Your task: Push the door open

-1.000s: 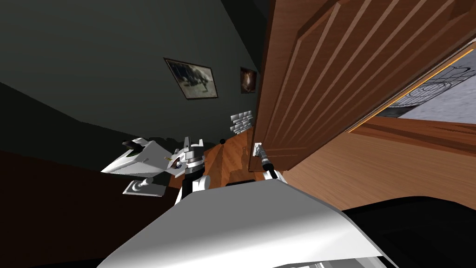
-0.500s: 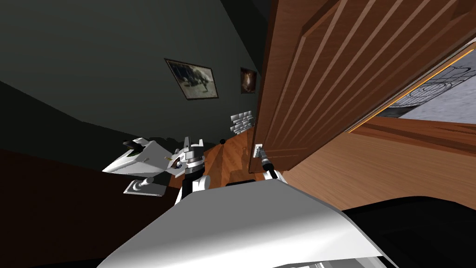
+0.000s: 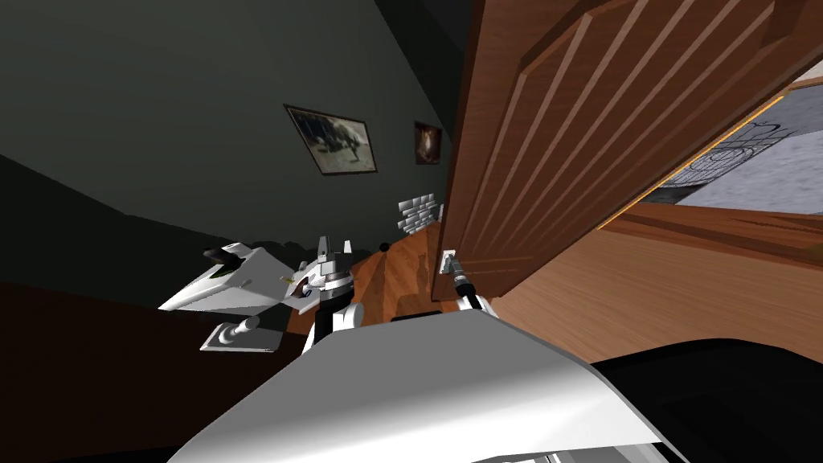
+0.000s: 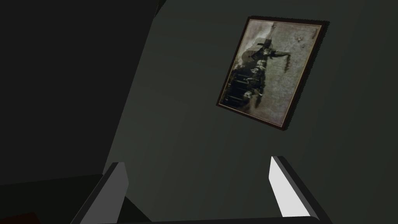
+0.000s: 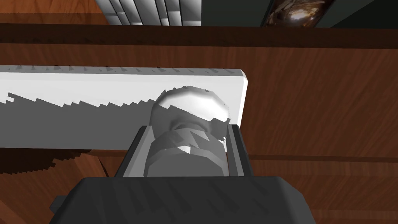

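Standing apparently ajar right of centre, the brown panelled door (image 3: 562, 120) carries a grey knob (image 5: 189, 105) on a white plate (image 5: 77, 85), pinched at its sides by the right gripper (image 5: 187, 130). Further left, the left gripper (image 4: 196, 162) holds its fingers spread.

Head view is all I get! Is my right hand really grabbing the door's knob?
Observer: Yes. In the right wrist view the right gripper has its fingers pressed on both sides of the round grey knob on the brown door.
Operator: And what's my left hand doing?
Observer: The left gripper has its fingers wide apart, holding nothing.
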`<state>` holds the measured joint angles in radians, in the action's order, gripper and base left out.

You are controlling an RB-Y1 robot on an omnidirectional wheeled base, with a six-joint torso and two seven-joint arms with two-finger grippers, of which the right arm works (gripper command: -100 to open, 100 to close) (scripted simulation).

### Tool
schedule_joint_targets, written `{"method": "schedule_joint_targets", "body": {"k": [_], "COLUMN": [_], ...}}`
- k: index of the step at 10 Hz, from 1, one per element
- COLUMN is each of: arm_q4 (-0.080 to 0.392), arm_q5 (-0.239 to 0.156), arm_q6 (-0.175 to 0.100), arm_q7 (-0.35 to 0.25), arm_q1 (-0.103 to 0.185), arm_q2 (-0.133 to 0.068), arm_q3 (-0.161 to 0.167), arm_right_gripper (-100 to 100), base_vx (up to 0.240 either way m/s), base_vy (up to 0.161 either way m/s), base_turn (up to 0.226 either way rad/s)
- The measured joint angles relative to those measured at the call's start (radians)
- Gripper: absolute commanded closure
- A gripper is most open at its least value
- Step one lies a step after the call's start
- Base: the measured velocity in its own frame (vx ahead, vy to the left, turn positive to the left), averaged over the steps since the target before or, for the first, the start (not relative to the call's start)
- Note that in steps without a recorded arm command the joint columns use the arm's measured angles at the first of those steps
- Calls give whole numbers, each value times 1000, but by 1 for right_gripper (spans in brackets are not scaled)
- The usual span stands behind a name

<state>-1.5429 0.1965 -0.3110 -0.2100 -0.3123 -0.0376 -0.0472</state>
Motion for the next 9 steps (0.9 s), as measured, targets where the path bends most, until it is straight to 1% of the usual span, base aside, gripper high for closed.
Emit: {"method": "schedule_joint_targets", "body": {"k": [1,3,4,5,7,8,9], "arm_q4": [-3,-8,-2,-3,-15,-16,-18], "arm_q5": [-2,-6,-9,-11,-16,-18,-19], "arm_q6": [8,6,5,4,17,22,22], "arm_q7": [1,5,8,10,10,11,10], "arm_q1": [4,6,15,14,9,10,12], "arm_q2": [1,10,17,24,39,49,50], "arm_q3": [-9,-32,-46,-59,-77,-89,-92], "arm_right_gripper": [100,100,100,100,100,100,100], "base_vx": [206,203,203,195,202,94,130], "base_vy": [72,76,76,59,61,26,38], "base_turn": [-64,-73,-75,-74,-67,-24,-48]}}
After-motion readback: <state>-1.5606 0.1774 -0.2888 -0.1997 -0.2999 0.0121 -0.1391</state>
